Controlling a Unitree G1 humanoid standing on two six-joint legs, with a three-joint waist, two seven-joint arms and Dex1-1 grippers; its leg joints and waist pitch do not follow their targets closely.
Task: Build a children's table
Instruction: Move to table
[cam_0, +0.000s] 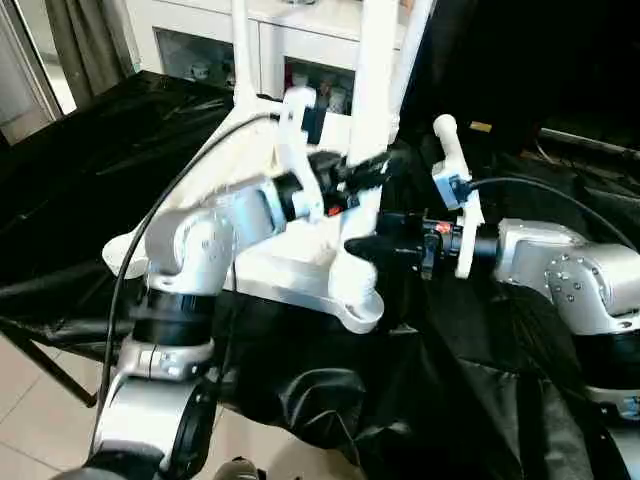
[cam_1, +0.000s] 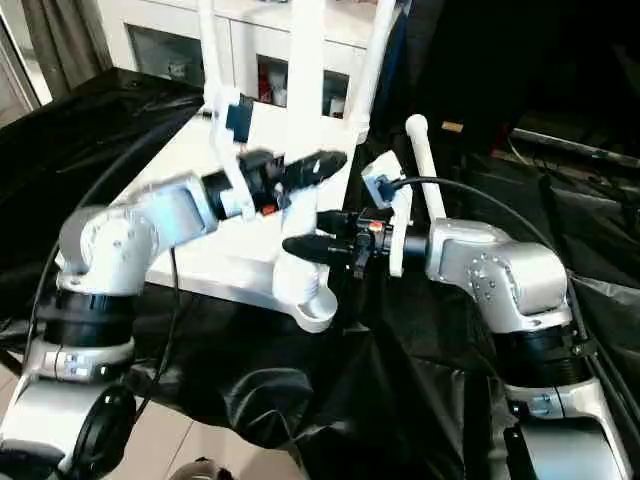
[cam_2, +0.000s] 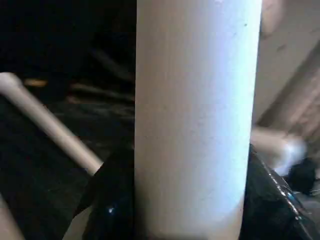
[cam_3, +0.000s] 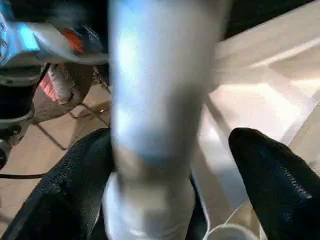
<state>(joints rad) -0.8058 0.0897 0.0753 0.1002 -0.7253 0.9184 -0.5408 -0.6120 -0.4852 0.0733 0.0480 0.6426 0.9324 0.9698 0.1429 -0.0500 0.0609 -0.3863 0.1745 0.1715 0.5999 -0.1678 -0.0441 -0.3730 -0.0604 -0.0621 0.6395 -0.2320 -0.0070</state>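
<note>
The white tabletop lies upside down on a black cloth. An upright leg stands in its near corner socket. My left gripper is shut on this leg partway up; black fingers press both its sides. Lower down, my right gripper sits open around the same leg, one finger against it and the other slightly apart. Two more legs stand at the far corners. A loose leg lies on the cloth behind my right wrist.
A white glass-door cabinet stands close behind the tabletop. Black cloth covers the work surface and drapes over its near edge. Tiled floor lies below on the left. Cables run along both forearms.
</note>
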